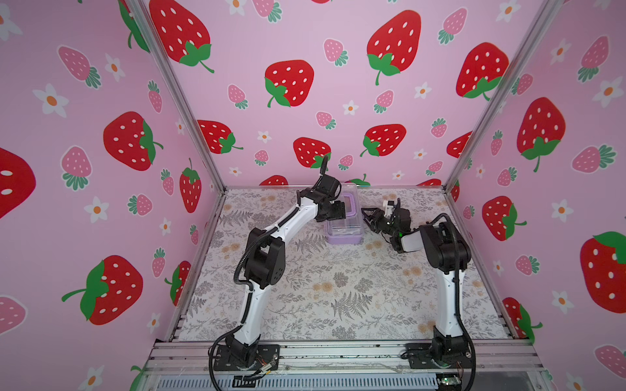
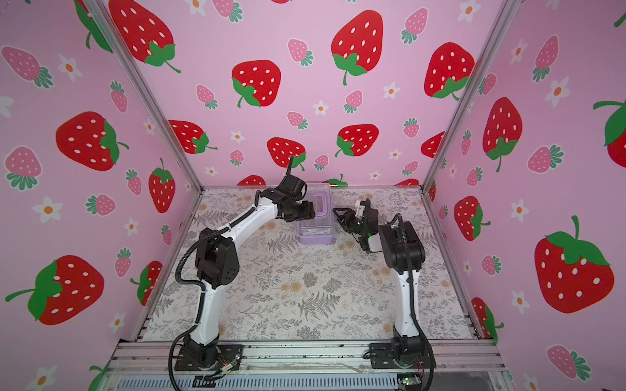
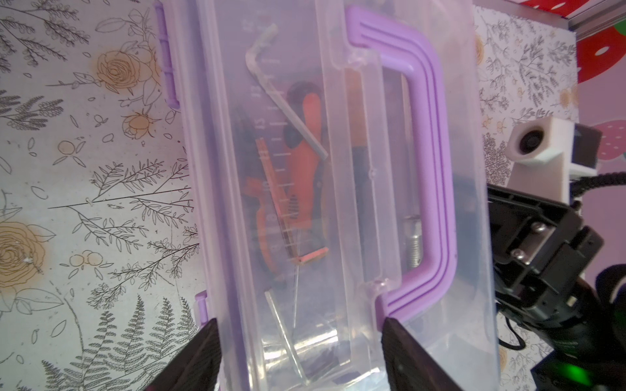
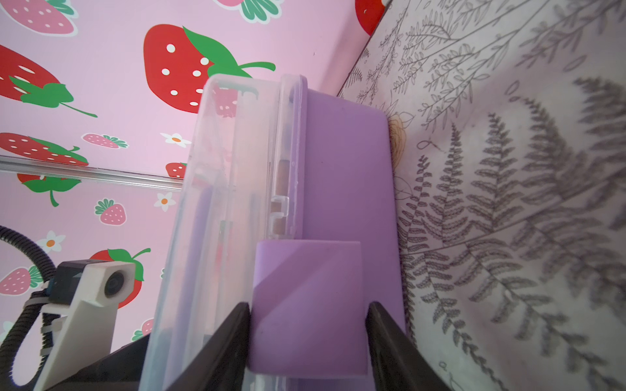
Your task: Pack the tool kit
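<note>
The tool kit, a lilac box with a clear lid, stands at the back middle of the table. Through the lid, the left wrist view shows orange-handled pliers, a silver hex key and a bolt. My left gripper is open over the lid, one finger at the hinge edge and the other at the foot of the purple handle. My right gripper is open at the box's right side. Its jaws flank the purple latch, with a slight gap on one side.
The strawberry back wall and its aluminium rail run just behind the box. The right arm's wrist camera sits close beside the box. The floral table mat stretches toward the front, where both arm bases are bolted to the rail.
</note>
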You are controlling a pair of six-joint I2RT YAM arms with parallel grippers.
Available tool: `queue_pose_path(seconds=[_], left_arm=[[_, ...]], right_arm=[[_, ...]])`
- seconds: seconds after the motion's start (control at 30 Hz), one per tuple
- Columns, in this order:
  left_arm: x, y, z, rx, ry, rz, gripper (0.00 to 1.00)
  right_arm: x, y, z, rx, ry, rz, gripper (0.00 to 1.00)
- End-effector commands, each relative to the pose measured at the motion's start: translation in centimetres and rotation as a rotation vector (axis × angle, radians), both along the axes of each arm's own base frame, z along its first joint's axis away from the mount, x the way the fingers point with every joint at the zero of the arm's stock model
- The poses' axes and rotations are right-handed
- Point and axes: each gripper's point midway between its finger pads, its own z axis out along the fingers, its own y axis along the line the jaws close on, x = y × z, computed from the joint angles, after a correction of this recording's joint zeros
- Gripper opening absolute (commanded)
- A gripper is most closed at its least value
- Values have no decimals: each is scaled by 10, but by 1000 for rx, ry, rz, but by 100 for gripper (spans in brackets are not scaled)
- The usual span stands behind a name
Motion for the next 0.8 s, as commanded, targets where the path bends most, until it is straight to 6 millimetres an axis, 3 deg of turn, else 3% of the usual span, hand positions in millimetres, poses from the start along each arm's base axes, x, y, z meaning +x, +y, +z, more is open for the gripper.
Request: queue_pose_path(seconds=[0.0, 0.33, 0.57, 0.67, 0.77], left_arm=[[-11, -23, -17, -41, 64, -60, 75], [-10, -22, -19, -39, 68, -59, 75], [-10, -22, -18, -43, 68, -58, 75], [-9, -21, -19, -43, 70, -57, 75], [-10, -22, -19, -43, 72, -58, 75]], right_arm=[[-7, 2, -32, -26, 85, 3, 59], [-9, -14, -13, -31, 44, -17, 86], [-17, -39, 15, -26, -7, -54, 89], [-14, -53, 26, -21, -25, -90, 78], [-6, -61, 32, -10, -40, -101, 39]])
